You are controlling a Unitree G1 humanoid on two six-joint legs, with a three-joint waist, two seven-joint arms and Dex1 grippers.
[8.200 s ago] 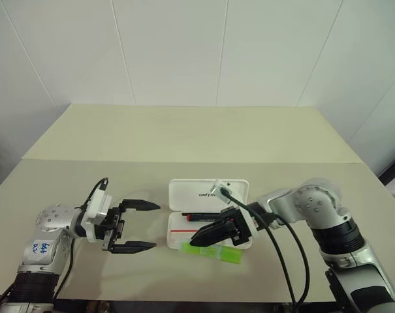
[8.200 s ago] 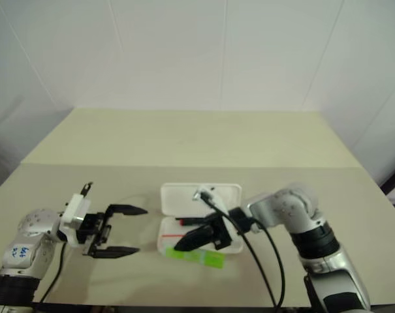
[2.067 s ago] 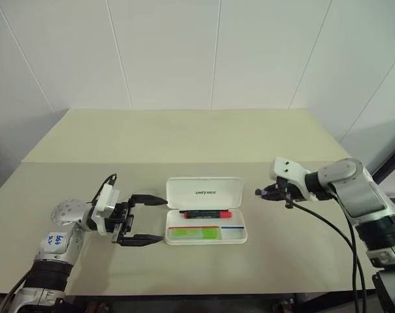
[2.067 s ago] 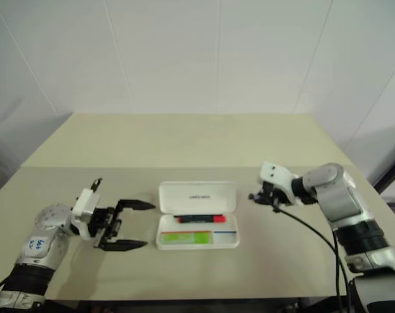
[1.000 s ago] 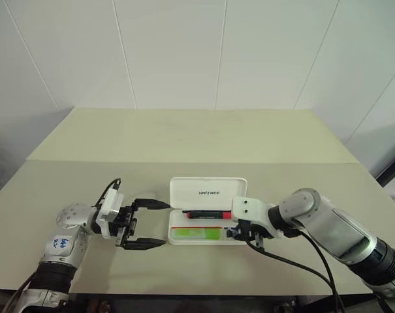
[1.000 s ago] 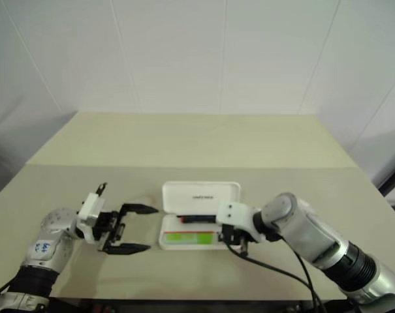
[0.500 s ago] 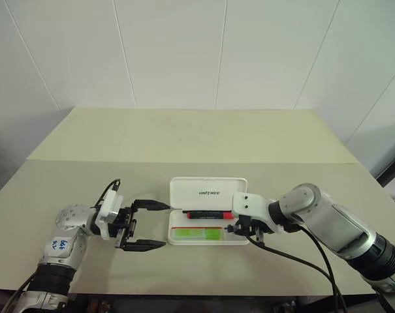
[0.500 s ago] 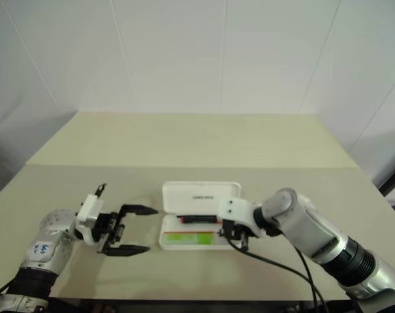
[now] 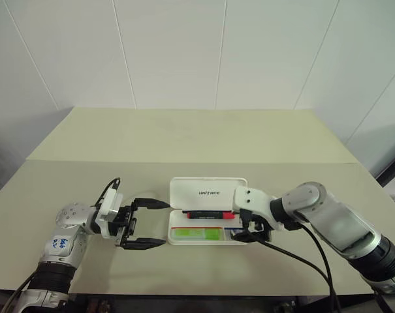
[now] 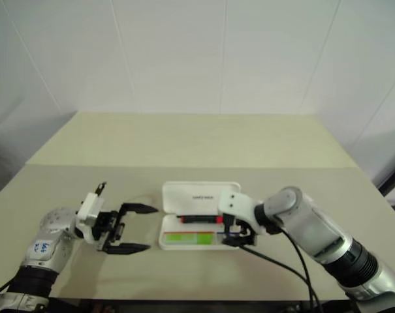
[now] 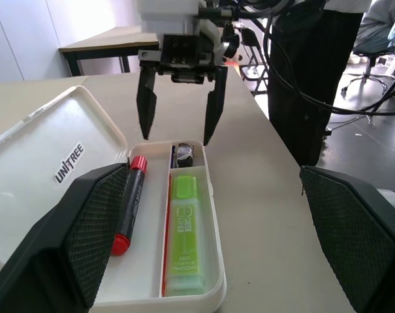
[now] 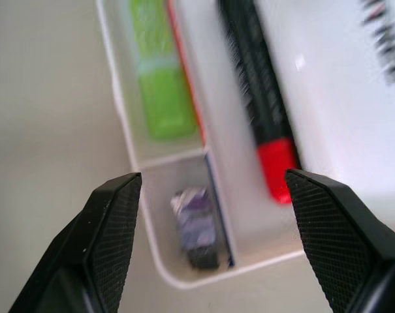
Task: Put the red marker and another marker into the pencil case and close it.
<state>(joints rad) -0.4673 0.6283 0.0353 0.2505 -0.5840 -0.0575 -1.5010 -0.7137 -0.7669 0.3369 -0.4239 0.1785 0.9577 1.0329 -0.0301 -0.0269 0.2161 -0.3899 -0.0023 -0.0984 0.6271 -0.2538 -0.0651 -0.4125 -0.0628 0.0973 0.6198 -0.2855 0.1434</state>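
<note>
1. While the pencil case [image 9: 207, 218] is lying open on the table [image 9: 184, 137], the red marker [image 11: 127, 203] and another marker [image 11: 183, 231] are resting inside it.
2. A small dark object [image 12: 197, 225] is occupying the right end compartment.
3. The right gripper [image 9: 248, 231] is hovering there, fingers wide, empty.
4. The left gripper [image 9: 148, 223] is waiting left of the case, fingers wide, empty.

Glossy white hard-plastic rectangular pencil case [image 11: 66, 163]; smooth green plastic highlighter [image 11: 183, 229]; red-and-black plastic marker [image 11: 127, 203]; matt beige table [image 9: 184, 140]; left end effector [image 9: 147, 222] fingers [image 11: 96, 225], textured black pads.
</note>
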